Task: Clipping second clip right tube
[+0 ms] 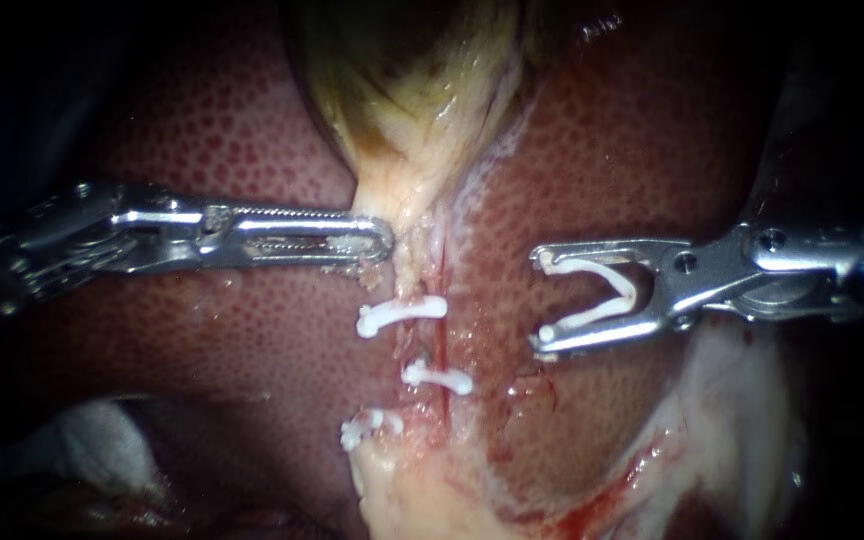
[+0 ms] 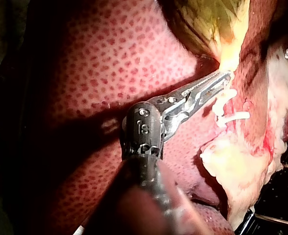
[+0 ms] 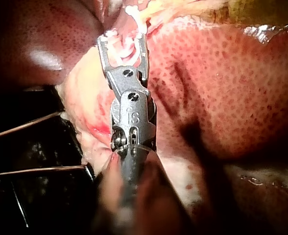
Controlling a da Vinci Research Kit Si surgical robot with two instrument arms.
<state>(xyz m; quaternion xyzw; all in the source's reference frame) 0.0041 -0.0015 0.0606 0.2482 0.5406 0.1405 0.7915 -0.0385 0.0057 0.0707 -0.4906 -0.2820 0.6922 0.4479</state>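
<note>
Nearest, pale fat (image 1: 422, 490) is seen at the near end of the tube strip. Three white clips are noted shut across the strip. The near clip (image 1: 367, 428) sits toward its left. The middle clip (image 1: 437, 377) lies across the thin red right tube (image 1: 441, 345). The far clip (image 1: 402, 315) lies beyond it.

The right tube runs near to far along the strip's right edge, against the liver (image 1: 602, 150).

The right instrument (image 1: 542, 299) is level with the far clip. Its jaws are spread wide, and an open loaded clip (image 1: 632, 292) is seated between them, touched by both. The clip's mouth faces left. It hangs over the liver, to the right of the right tube and apart from it.

The left instrument (image 1: 382, 240) is just beyond the far clip, its jaws pressed together on the pale neck of the gallbladder (image 1: 402, 80). The yellow-green body of the gallbladder lies farthest.
</note>
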